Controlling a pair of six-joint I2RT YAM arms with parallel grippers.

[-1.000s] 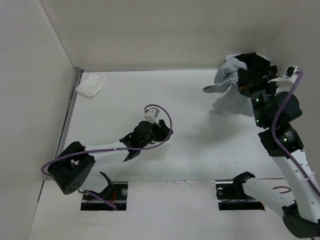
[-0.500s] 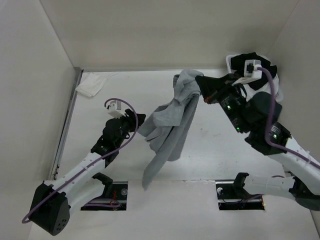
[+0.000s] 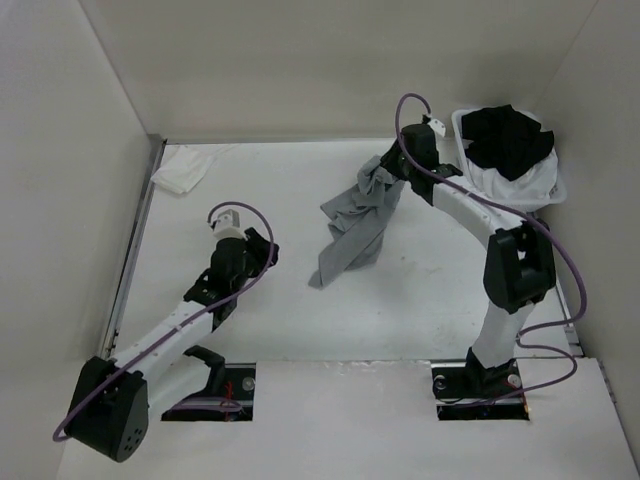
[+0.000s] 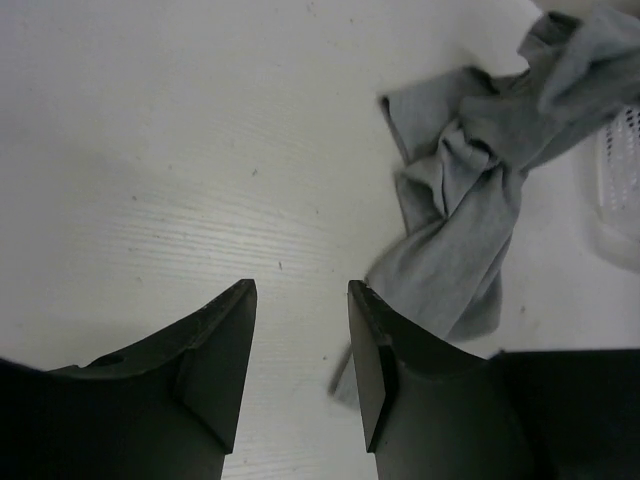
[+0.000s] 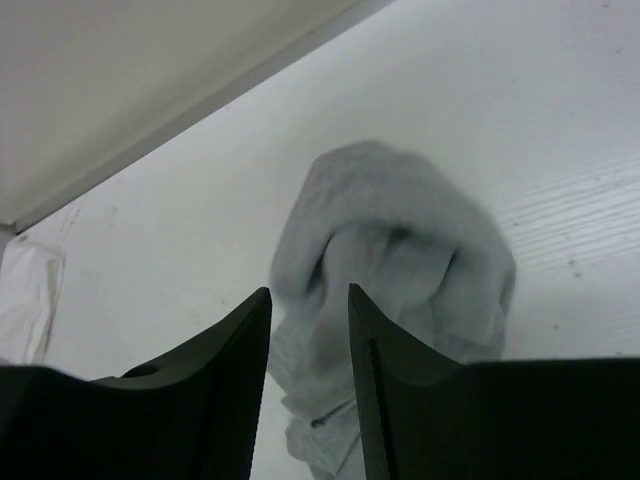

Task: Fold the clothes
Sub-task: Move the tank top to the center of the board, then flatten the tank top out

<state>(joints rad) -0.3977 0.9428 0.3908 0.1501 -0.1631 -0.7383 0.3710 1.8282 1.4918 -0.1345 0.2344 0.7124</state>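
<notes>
Grey top (image 3: 352,222) bunched on the table (image 3: 260,175), right of centre. Right gripper (image 5: 308,295): fingers parted, just letting go of the top's far end. Left gripper (image 4: 300,290): fingers parted, empty, above the table, apart from the top's left side.

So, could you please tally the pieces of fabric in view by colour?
grey top: 1
black garment: 1
white cloth: 2
Total: 4
</notes>
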